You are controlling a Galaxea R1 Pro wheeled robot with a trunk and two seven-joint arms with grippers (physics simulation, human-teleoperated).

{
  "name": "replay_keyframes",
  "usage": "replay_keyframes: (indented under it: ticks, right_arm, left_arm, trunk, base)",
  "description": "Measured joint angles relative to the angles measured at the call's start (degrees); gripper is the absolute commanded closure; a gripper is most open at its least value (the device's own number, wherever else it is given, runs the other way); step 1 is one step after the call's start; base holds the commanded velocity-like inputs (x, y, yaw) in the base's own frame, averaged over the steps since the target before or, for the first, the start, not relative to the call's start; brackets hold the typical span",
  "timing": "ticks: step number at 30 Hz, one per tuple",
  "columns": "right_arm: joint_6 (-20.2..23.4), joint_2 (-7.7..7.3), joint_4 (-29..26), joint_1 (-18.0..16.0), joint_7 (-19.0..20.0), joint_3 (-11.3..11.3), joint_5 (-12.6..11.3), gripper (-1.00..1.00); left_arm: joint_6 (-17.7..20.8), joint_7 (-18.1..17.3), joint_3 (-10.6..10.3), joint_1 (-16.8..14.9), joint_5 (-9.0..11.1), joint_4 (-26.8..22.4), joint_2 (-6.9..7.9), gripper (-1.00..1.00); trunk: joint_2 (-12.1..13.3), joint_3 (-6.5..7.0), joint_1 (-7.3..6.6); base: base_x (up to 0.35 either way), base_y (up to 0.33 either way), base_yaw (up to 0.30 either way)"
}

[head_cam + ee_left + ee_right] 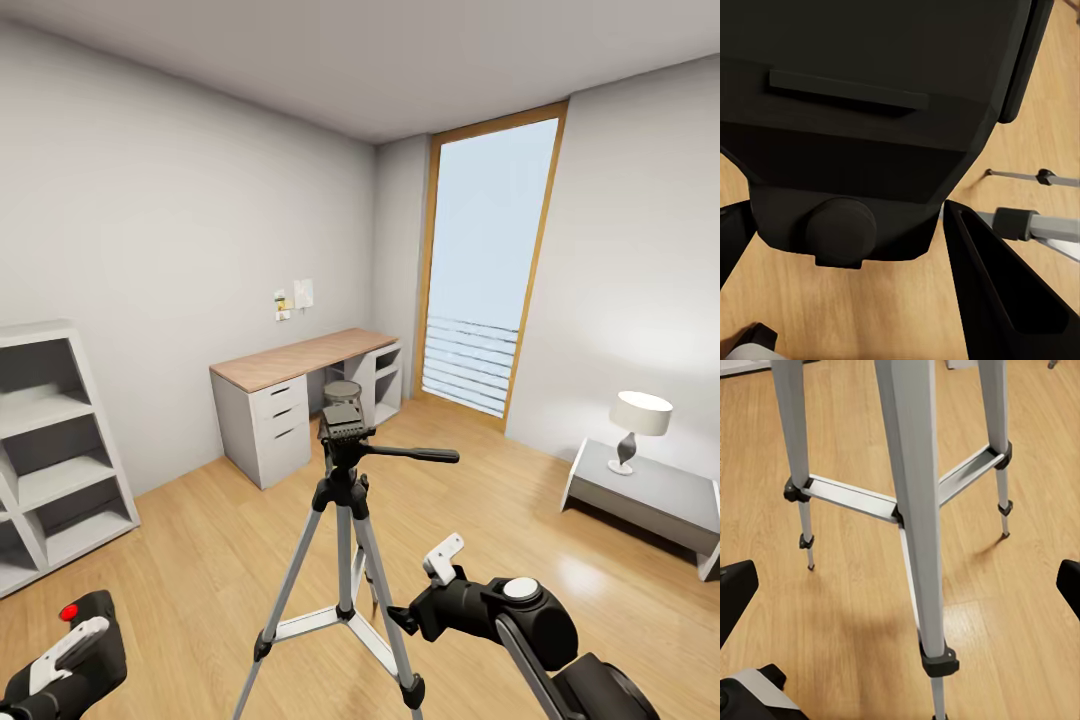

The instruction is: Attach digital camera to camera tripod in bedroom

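Robot is standing in the bedroom facing the tall silver-legged camera tripod point(345, 540), its black head bare. The left gripper point(62, 655), low at the robot's left, is gripping the small black boxy digital camera point(862, 127) with the red button. The right gripper point(900, 585) is hanging wide apart, empty, near the legs. Carrying looks done; lifting and mounting remain.

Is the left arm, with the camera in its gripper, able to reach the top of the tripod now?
Probably yes: the left gripper holds the camera low, and nothing blocks the way up to the tripod head.
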Motion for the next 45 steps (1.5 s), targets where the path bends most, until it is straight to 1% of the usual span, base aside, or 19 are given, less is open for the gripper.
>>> replay_keyframes:
  ticks: [7, 10, 14, 16, 18, 19, 20, 21, 22, 26, 31, 34, 38, 43, 45]
  right_arm:
    - [-0.8, 0.14, 0.5, 0.0, 0.0, -0.1, 0.0, -1.0]
    - [-2.6, 0.15, 1.3, -0.1, 0.0, -0.2, -0.1, -1.0]
    - [-6.2, 0.22, 3.0, -0.1, 0.0, -0.2, -0.2, -1.0]
    - [-8.1, 0.23, 4.2, -0.1, 0.0, -0.2, -0.3, -1.0]
    - [-9.9, 0.26, 5.5, -0.1, 0.0, -0.2, -0.3, -1.0]
    - [-11.5, 0.29, 6.4, -0.1, -0.1, -0.2, -0.4, -1.0]
    - [-11.5, 0.29, 6.4, -0.1, -0.1, -0.2, -0.4, -1.0]
    - [-12.8, 0.34, 7.4, -0.1, -0.1, -0.2, -0.4, -1.0]
    - [-12.9, 0.34, 7.5, -0.1, -0.1, -0.2, -0.4, -1.0]
    - [-15.6, 0.4, 9.2, -0.1, -0.3, 0.0, -0.4, -1.0]
    - [-18.3, 0.43, 10.2, -0.1, -0.4, 0.1, -0.2, -1.0]
    - [-18.8, 0.45, 10.6, -0.1, -0.5, 0.3, -0.1, -1.0]
    - [-19.8, 0.57, 13.2, -0.3, -0.6, 0.5, 0.2, -1.0]
    - [-22.2, 1.55, 16.7, -0.5, -0.6, 0.6, 0.4, -1.0]
    - [-22.7, 1.77, 17.1, -0.5, -0.6, 0.6, 0.5, -1.0]
  left_arm:
    - [0.0, 0.1, -1.7, -0.6, 0.0, 0.0, 0.04, 1.0]
    - [0.0, 0.0, -2.1, -0.8, 0.0, -0.1, 0.05, 1.0]
    - [-0.2, -0.1, -2.4, -0.9, -0.4, -0.1, 0.12, 1.0]
    - [-0.2, -0.2, -2.5, -0.9, -1.4, -0.1, 0.13, 1.0]
    - [-0.2, -0.3, -2.5, -0.9, -2.8, -0.1, 0.1, 1.0]
    - [-0.2, -0.4, -2.6, -0.9, -4.2, -0.1, 0.09, 1.0]
    - [-0.2, -0.4, -2.6, -0.9, -4.2, -0.1, 0.08, 1.0]
    - [-0.2, -0.6, -2.6, -0.9, -5.2, -0.1, 0.07, 1.0]
    - [-0.2, -0.6, -2.6, -0.9, -5.1, -0.1, 0.07, 1.0]
    - [-0.3, -1.3, -3.1, -0.9, -6.1, -0.2, 0.06, 1.0]
    - [-0.3, -2.7, -3.4, -0.9, -6.6, -0.2, 0.05, 1.0]
    - [-0.3, -3.3, -3.4, -0.9, -6.7, -0.2, 0.07, 1.0]
    - [-0.3, -4.1, -3.5, -0.9, -6.9, -0.2, 0.09, 1.0]
    - [-0.3, -4.6, -3.6, -0.9, -7.0, -0.3, 0.12, 1.0]
    - [-0.3, -4.6, -3.6, -0.9, -7.0, -0.3, 0.13, 1.0]
  trunk:
    - [0.0, 0.0, 0.0]
    - [0.0, 0.0, 0.0]
    - [0.0, 0.0, 0.0]
    - [0.0, 0.0, 0.0]
    - [0.0, 0.0, 0.0]
    - [0.0, 0.0, 0.0]
    - [0.0, 0.0, 0.0]
    - [0.0, 0.0, 0.0]
    - [0.0, 0.0, 0.0]
    - [0.0, 0.0, 0.0]
    - [0.0, 0.0, 0.0]
    - [0.0, 0.0, 0.0]
    - [0.0, 0.0, 0.0]
    - [0.0, 0.0, 0.0]
    - [0.0, 0.0, 0.0]
  base:
    - [0.002, 0.0, 0.0]
    - [0.0, 0.0, 0.0]
    - [0.0, 0.0, 0.0]
    - [0.0, 0.0, 0.0]
    - [0.0, 0.0, 0.0]
    - [0.0, 0.0, 0.0]
    - [0.0, 0.0, 0.0]
    - [0.0, 0.0, 0.0]
    - [0.0, 0.0, 0.0]
    - [0.0, 0.0, 0.0]
    - [0.0, 0.0, 0.0]
    - [0.0, 0.0, 0.0]
    - [0.0, 0.0, 0.0]
    - [0.0, 0.0, 0.0]
    - [0.0, 0.0, 0.0]
